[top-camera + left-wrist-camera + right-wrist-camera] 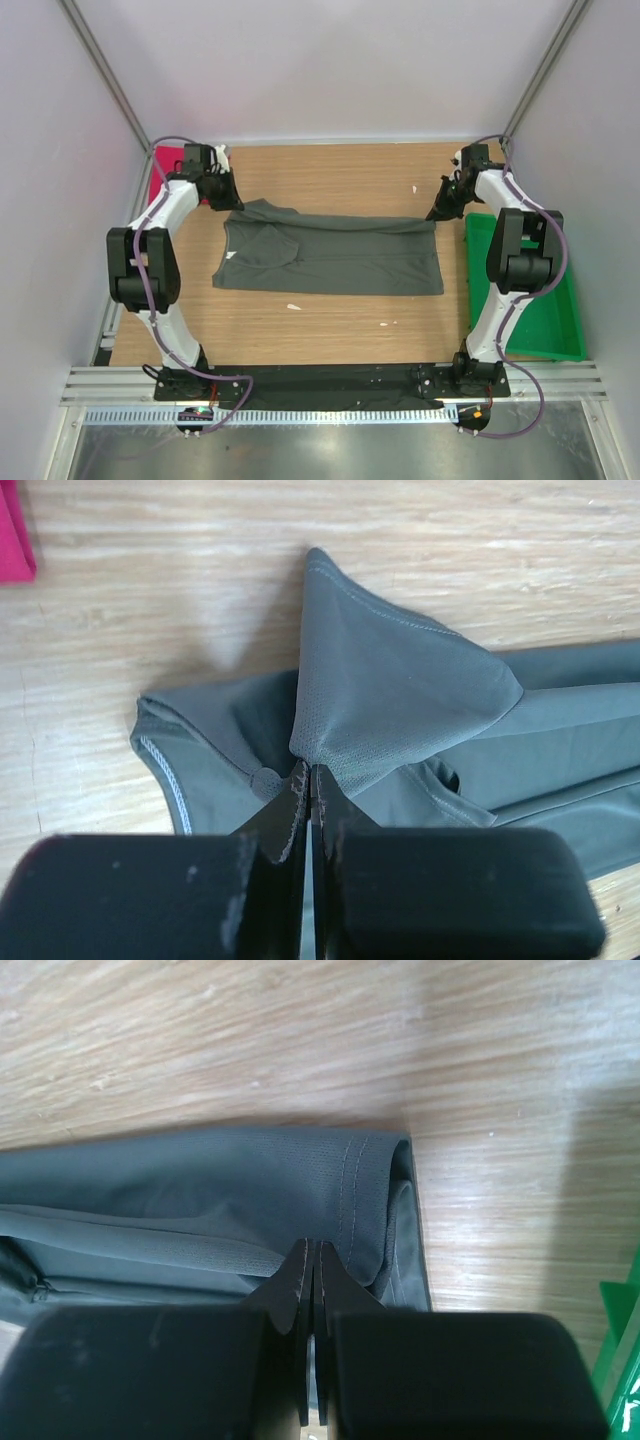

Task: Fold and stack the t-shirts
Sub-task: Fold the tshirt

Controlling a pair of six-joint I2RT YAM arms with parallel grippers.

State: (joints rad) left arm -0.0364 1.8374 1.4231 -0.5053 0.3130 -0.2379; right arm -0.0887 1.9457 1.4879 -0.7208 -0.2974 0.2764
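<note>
Grey-olive t-shirt (pixel 340 258) is spread on the table (pixel 330 320) just left of the green tray (pixel 560 330), far corners gripped by the left jaws and the right jaws; red t-shirt (pixel 163 165) lies farther left.

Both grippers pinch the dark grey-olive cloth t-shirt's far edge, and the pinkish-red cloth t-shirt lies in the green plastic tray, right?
No. The pinkish-red cloth t-shirt lies on the wooden table, at the far left, not in the green plastic tray, per the top view. The left gripper and right gripper do pinch the far edge of the dark grey-olive cloth t-shirt.
</note>
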